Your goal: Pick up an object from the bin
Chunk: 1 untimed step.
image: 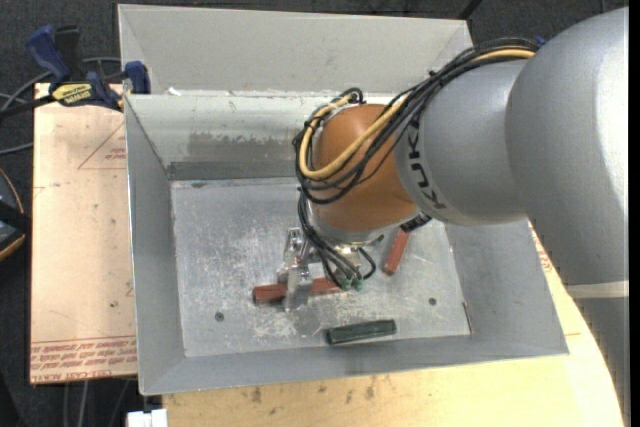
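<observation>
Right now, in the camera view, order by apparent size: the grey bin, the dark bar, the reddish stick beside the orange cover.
1. Grey bin
2. Dark bar
3. Reddish stick, though the arm may hide its upper end, so second and third are unsure.

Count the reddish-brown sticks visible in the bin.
3 reddish-brown sticks: one just left of the hand, one just right of it (possibly the same stick continuing beneath), one tilted farther right. The arm may hide others.

red stick (396,255): top under orange cover (355,165) | brown stick (268,294): middle behind tool (297,287)
</observation>
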{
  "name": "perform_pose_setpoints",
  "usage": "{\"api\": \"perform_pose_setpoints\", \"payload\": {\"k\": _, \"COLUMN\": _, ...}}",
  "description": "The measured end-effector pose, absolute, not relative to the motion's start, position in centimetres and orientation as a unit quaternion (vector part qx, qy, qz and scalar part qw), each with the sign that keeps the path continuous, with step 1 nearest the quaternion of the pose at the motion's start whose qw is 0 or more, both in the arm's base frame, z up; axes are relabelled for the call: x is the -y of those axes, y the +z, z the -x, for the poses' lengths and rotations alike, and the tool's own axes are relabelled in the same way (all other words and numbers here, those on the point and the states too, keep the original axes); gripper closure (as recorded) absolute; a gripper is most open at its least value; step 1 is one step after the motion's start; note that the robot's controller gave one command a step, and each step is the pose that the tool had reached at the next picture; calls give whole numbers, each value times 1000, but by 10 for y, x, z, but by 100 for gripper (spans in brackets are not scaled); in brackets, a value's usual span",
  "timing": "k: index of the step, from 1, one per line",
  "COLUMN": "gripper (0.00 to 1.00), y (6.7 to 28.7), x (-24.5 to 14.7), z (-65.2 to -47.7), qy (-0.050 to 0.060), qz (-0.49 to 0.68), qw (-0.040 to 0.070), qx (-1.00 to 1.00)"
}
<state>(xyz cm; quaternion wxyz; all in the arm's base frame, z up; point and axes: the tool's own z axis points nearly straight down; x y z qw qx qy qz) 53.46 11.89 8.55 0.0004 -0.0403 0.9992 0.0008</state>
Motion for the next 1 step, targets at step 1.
{"api": "perform_pose_setpoints", "payload": {"k": 1, "gripper": 100, "y": 85, "x": -119, "z": -535, "qy": 1, "qz": 40, "qw": 0, "qx": -999}}
